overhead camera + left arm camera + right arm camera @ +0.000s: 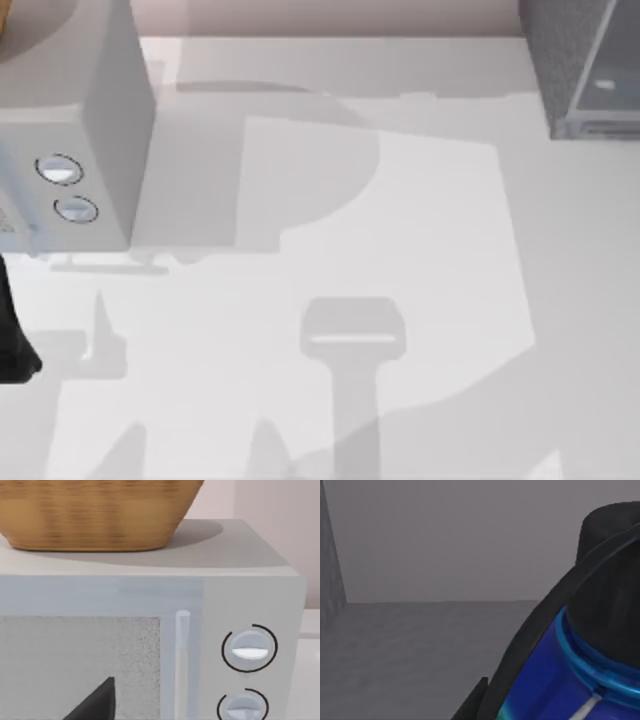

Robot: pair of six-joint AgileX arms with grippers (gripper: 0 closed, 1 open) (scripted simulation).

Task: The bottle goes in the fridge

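The bottle (555, 680) sits very close in the right wrist view, with a blue shoulder, a cyan rim and a round black cap (612, 575). My right gripper (540, 690) is shut on it, a black finger (476, 696) showing beside its body. Around the bottle are the dark grey floor and back wall of the fridge's inside (420, 640). From above, the fridge (585, 60) is the dark speckled cabinet at the far right corner, its pale framed panel facing the table. My left gripper (14, 345) is parked at the table's left edge.
A light grey box with two round dials (80, 150) stands at the far left, right in front of the left wrist camera (250, 595). A woven basket (95, 515) rests on top of it. The white tabletop (330, 250) stretches between box and fridge.
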